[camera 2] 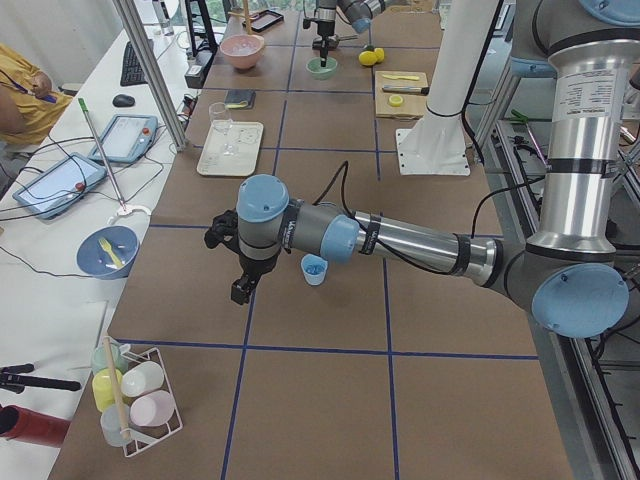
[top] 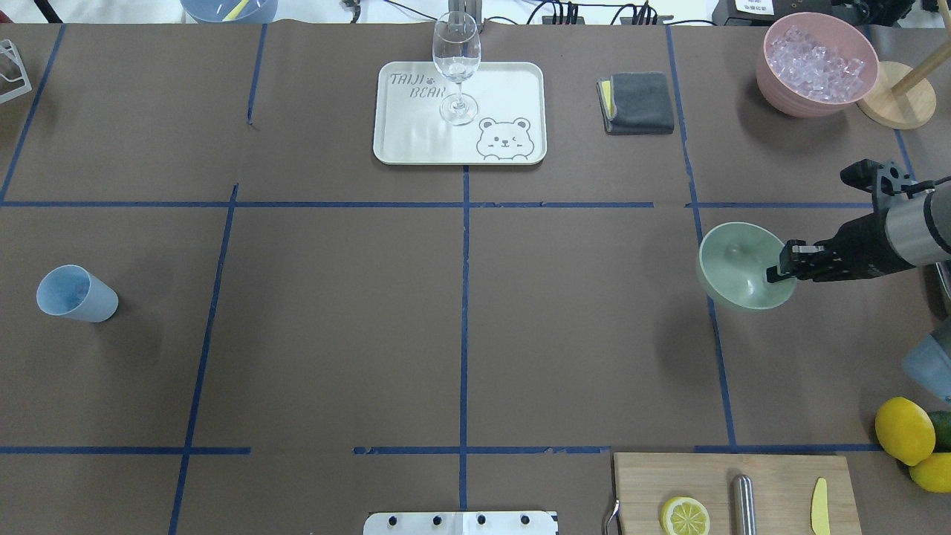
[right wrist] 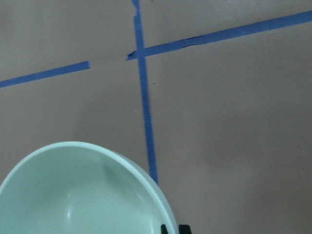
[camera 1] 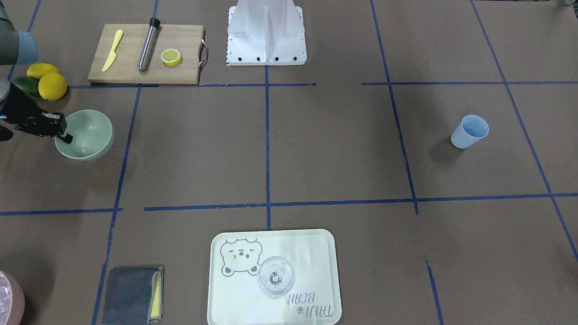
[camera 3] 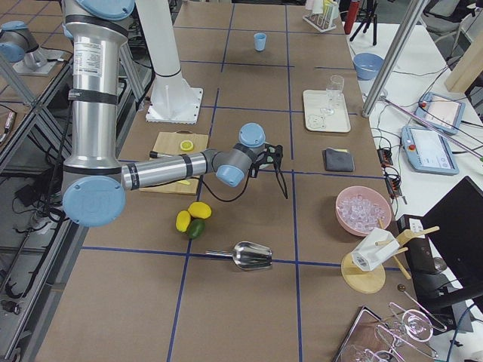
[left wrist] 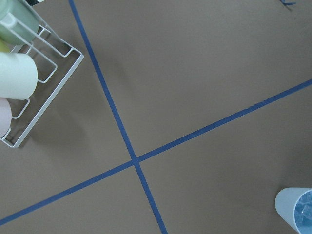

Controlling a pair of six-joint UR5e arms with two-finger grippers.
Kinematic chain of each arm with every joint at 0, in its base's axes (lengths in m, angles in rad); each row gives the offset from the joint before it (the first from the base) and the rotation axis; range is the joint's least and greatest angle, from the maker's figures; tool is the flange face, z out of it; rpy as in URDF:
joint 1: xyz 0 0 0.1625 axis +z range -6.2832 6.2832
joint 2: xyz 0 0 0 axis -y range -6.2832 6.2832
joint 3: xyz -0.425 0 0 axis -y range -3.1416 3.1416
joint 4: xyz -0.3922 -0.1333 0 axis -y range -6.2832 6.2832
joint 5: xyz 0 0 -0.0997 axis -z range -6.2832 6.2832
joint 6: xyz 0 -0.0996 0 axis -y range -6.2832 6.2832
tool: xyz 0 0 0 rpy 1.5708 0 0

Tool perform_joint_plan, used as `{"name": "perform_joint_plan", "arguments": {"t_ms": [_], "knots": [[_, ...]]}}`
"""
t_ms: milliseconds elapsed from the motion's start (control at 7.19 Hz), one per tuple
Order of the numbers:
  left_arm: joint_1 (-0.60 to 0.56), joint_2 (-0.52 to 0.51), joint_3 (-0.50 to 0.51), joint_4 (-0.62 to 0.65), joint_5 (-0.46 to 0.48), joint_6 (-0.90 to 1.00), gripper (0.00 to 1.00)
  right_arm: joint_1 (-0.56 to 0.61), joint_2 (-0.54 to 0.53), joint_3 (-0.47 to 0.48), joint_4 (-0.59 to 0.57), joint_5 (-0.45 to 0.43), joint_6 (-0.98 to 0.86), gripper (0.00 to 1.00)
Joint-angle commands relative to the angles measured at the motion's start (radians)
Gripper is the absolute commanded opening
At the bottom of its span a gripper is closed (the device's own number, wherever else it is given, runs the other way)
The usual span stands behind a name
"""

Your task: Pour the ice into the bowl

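At the right claw (top: 776,273): it is clenching on the near rim of the bowl (top: 732,260), one finger inside and one outside.
Bowl in the claw: it is held with its mouth facing up, seemingly hanging clear of the table (top: 461,327), and it is holding nothing.
Far across from this claw: the pale blue cup (top: 76,294) is standing alone, and the ice (left wrist: 303,213) is glinting inside it in the left wrist view.
Left claw (camera 2: 238,290): it is hovering just beside that cup; I cannot tell whether it is released or clenched.
Step in hand: probably positioning the bowl, with the pouring not yet begun.
Next move: it is likely calling for a level, steady bowl placed within the cup's reach, then the cup tipping over its middle.
Counts near the claw: one bowl, one pink container (top: 780,100) of ice, one folded cloth (top: 643,102), two lemons (top: 903,429).
Counts farther out: one cutting board (top: 773,483), one lemon half (top: 685,516), one tray (top: 416,141), one wine glass (top: 456,59), one cup; the cubes are showing too small to count.
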Motion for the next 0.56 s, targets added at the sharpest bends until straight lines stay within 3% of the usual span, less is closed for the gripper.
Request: {"name": "perform_joint_plan", "arguments": {"t_ms": [0,139,417], "knots": [[0.057,0.001,-0.001,-0.053,-0.033,-0.041,1.0,-0.098,0.123,0.009,-0.004,-0.06,0.212,0.0],[0.068,0.001,-0.001,-0.086,-0.035,-0.064,1.0,-0.168,0.19,0.009,-0.015,-0.116,0.292,0.0],[0.085,0.001,0.001,-0.122,-0.035,-0.071,1.0,-0.28,0.413,0.011,-0.264,-0.235,0.414,0.0]]}}
